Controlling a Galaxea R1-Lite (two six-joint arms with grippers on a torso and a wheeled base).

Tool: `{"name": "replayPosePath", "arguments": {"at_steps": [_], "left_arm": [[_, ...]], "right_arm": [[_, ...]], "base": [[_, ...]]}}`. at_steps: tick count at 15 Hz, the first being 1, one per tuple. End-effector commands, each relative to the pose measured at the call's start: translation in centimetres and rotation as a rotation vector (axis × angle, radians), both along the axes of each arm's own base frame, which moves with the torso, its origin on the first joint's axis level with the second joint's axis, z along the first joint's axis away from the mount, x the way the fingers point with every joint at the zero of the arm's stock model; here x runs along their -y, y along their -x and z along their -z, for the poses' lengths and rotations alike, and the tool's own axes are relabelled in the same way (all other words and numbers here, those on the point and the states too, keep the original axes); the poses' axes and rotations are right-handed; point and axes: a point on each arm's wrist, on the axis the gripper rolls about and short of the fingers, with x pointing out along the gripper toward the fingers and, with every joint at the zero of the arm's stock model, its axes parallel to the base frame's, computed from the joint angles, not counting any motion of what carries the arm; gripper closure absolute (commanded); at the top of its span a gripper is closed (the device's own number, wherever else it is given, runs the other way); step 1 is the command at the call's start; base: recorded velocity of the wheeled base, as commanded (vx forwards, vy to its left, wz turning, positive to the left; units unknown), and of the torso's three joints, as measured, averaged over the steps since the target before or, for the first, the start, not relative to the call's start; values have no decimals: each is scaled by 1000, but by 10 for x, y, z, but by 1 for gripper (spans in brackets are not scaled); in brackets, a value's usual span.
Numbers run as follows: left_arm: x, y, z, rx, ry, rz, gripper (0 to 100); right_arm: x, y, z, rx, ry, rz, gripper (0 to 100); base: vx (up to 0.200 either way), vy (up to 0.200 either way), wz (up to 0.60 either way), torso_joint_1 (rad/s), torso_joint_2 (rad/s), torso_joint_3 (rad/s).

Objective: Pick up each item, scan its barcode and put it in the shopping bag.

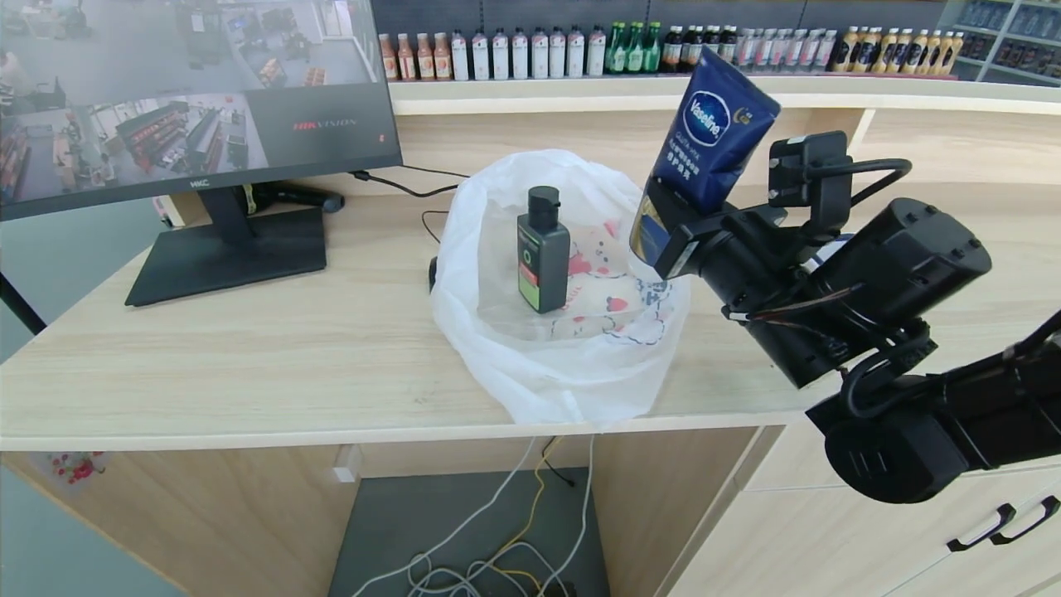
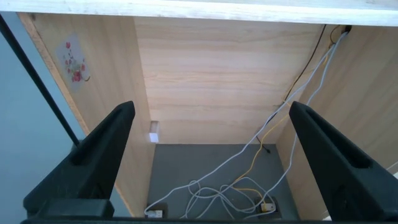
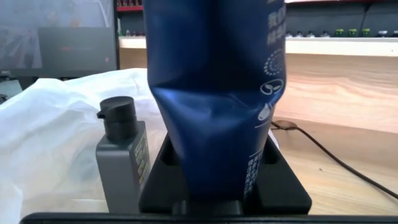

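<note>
A dark blue lotion tube (image 1: 704, 153) is held up, tilted, above the right rim of the white plastic shopping bag (image 1: 564, 348); my right gripper (image 1: 675, 245) is shut on its lower end. In the right wrist view the blue tube (image 3: 217, 93) stands between the jaws. A dark grey bottle with a black cap and green label (image 1: 543, 253) stands upright inside the bag, also seen as the grey bottle (image 3: 124, 162) beside the tube. A handheld scanner (image 1: 290, 197) lies behind the monitor base. My left gripper (image 2: 211, 168) hangs open below the counter, nothing between its fingers.
A monitor (image 1: 191, 91) on a black stand occupies the counter's left back. A black cable (image 1: 406, 186) runs toward the bag. A shelf of bottles (image 1: 663, 50) lines the back. Loose cables (image 2: 236, 186) lie on the floor under the counter (image 1: 249, 365).
</note>
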Motion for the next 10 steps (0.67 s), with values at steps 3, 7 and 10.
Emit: {"name": "replayPosePath", "arguments": {"at_steps": [3,7,10], "left_arm": [[0,0,0,1,1,0,0],[0,0,0,1,4,0,0],[0,0,0,1,4,0,0]], "right_arm": [[-5,-6,14,-36,14,13,100],[-10,-15,32,-79,41,13,100],[-13,-20,41,-97,53,10,100]], "base": [[0,0,0,0,0,0],[0,0,0,0,0,0],[0,0,0,0,0,0]]}}
